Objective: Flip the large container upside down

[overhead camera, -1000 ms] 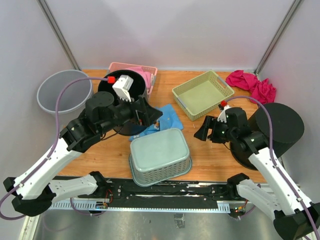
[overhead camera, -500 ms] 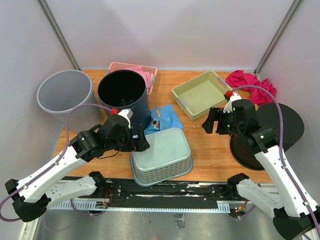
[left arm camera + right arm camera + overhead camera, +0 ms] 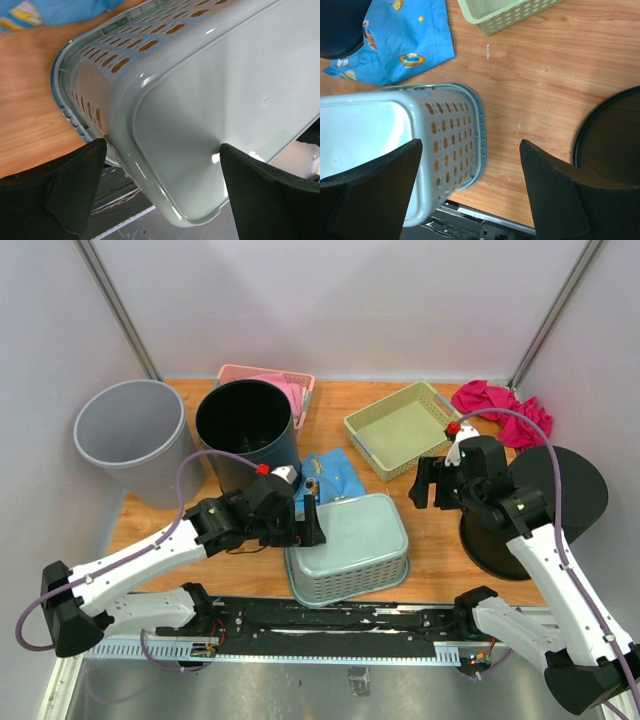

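Note:
The large pale grey-green perforated basket (image 3: 350,545) lies upside down, flat bottom up, at the table's front edge. Its near side reaches over the edge. My left gripper (image 3: 305,525) is at its left end. In the left wrist view the gripper (image 3: 162,147) is open wide, and the basket's (image 3: 200,100) left end sits between the spread fingers (image 3: 70,185). My right gripper (image 3: 425,485) is open and empty above the bare wood to the right of the basket. In the right wrist view (image 3: 470,142) the basket's right end (image 3: 395,145) shows below.
A black bin (image 3: 245,425) and a grey bin (image 3: 130,430) stand upright at the back left. A pink basket (image 3: 270,380) is behind them. A blue cloth (image 3: 330,475), a green basket (image 3: 405,428), a red cloth (image 3: 500,405) and an upside-down black bin (image 3: 550,510) are also there.
The upside-down basket has slid to the right along the front edge. My left gripper came down from the black bin and moved right with it. My right gripper rose slightly.

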Controlling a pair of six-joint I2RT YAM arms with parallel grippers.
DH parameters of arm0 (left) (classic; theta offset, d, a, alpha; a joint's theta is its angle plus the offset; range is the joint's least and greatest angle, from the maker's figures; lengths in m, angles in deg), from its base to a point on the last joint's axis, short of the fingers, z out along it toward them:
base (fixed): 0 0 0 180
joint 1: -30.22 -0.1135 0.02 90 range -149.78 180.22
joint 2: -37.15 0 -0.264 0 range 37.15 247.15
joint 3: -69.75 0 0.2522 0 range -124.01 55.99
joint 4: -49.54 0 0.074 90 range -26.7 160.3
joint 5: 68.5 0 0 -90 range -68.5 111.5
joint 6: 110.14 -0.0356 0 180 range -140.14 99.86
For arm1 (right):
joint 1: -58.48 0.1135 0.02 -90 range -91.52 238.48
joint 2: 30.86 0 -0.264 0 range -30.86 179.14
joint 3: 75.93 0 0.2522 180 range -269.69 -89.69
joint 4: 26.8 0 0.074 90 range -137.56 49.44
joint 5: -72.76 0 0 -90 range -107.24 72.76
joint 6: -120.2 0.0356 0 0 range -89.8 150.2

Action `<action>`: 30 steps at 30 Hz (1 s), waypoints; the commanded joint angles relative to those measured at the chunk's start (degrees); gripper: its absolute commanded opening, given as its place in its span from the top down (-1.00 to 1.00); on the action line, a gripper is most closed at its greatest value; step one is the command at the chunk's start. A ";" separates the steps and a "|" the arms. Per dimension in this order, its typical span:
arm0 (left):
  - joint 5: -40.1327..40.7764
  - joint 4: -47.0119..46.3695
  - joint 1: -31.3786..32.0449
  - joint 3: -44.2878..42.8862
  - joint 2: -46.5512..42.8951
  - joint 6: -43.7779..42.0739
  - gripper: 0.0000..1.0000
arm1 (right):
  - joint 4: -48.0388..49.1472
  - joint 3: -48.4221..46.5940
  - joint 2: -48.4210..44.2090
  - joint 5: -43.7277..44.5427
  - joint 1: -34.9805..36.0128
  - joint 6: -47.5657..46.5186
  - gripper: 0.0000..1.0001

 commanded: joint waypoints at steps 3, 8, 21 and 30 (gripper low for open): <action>-8.73 -23.72 2.52 1.48 6.82 1.55 -0.98 | -3.99 -5.60 0.64 7.07 -0.67 -3.57 -0.61; -12.92 -34.92 2.67 -4.77 17.64 -2.15 -0.98 | -3.81 -11.36 6.64 7.94 -0.68 -6.11 -0.59; -7.81 -15.36 0.00 -18.51 12.09 -15.84 -0.98 | 2.36 -31.63 35.56 0.95 -0.68 -10.70 -0.49; 9.08 -6.28 -2.20 -21.90 0.19 -17.60 -0.98 | -2.99 -50.68 60.39 -3.35 0.72 -13.30 -0.48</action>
